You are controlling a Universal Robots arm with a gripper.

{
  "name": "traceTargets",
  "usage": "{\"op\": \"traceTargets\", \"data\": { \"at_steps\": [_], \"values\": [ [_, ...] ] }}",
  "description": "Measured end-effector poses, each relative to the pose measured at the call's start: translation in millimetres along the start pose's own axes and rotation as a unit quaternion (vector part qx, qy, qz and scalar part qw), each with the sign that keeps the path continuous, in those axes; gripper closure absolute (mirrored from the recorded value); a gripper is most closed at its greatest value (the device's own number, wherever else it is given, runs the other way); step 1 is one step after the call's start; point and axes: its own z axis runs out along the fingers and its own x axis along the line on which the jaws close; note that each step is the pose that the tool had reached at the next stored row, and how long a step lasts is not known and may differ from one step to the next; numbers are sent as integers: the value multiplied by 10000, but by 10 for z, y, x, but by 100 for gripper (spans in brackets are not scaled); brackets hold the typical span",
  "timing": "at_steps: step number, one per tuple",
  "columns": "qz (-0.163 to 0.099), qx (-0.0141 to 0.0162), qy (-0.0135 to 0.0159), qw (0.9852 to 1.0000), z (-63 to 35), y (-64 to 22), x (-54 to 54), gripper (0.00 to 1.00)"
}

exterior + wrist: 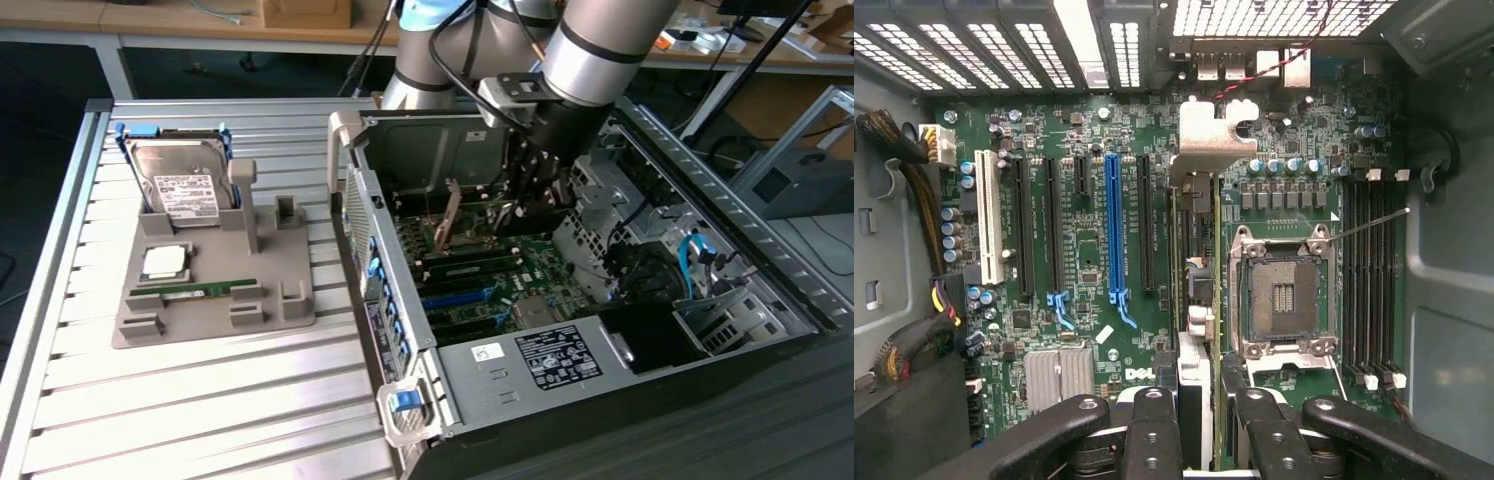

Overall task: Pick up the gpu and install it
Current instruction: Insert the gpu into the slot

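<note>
The gpu [1197, 270] appears edge-on in the wrist view as a thin green card with its silvery end bracket [1206, 135] toward the case's slotted back wall. My gripper [1199, 405] is shut on it, black fingers [1154, 425] pressed against both faces. The card hangs over the motherboard [1084, 260], between the rightmost black expansion slot [1146, 220] and the CPU socket [1282, 290]. Whether its lower edge touches a slot is hidden. In the exterior view the gripper [537, 200] reaches down inside the open computer case [534, 370].
A blue slot [1114, 225] and other black slots lie beside the card, with memory slots [1369, 280] past the socket. Outside the case, a grey holder [214, 300] carries a hard drive [180, 185], a CPU [163, 262] and a memory stick [200, 288]. Case walls and cables crowd the arm.
</note>
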Motion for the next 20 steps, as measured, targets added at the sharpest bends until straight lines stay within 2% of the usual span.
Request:
{"op": "traceTargets", "data": {
  "at_steps": [20],
  "values": [
    [0, 0, 0, 10000, 17, 65, 16, 73]
  ]
}}
